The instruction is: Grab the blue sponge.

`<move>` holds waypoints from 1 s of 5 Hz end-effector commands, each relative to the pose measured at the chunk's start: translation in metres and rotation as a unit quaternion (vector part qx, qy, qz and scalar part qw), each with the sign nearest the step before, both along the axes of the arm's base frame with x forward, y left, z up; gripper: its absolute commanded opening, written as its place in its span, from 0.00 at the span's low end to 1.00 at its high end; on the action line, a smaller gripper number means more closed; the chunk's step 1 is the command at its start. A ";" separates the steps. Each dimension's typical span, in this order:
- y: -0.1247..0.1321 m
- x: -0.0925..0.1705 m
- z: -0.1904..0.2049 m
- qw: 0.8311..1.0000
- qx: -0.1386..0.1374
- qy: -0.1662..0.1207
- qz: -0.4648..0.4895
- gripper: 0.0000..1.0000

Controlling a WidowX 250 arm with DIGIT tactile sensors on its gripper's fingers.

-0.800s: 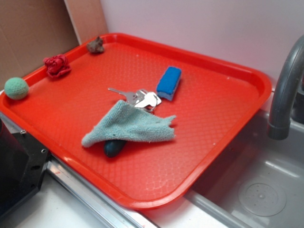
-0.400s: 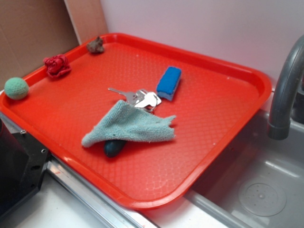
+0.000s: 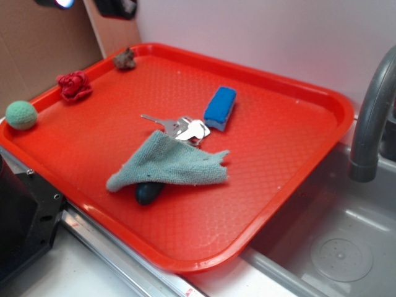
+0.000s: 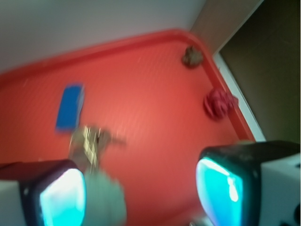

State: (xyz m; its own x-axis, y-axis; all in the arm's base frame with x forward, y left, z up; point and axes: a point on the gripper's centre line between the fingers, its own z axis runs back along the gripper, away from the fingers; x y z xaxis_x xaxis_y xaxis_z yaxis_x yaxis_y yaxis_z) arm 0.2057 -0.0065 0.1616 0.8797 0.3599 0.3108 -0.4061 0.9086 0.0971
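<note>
Blue sponge: small bright blue rectangular block with rounded corners, showing a lighter blue layer along its long side. It is lying flat on the red tray, toward the far middle of the surface, its long axis running slantwise from near-left to far-right. It is sitting just beside the bunch of keys, at their far-right end, free of any grip. In the blurred wrist view the sponge is appearing as a blue bar at left.
</note>
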 end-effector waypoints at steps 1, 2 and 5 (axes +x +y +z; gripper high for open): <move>-0.019 0.051 -0.045 0.985 -0.148 -0.029 -0.081 1.00; -0.018 0.060 -0.051 0.978 -0.189 -0.014 -0.091 1.00; -0.008 0.055 -0.037 0.989 -0.117 0.020 -0.089 1.00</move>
State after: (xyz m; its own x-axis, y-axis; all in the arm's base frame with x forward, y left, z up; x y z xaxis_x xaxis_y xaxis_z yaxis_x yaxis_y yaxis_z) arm 0.2533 -0.0106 0.1065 0.9555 0.2548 0.1485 -0.2421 0.9652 -0.0985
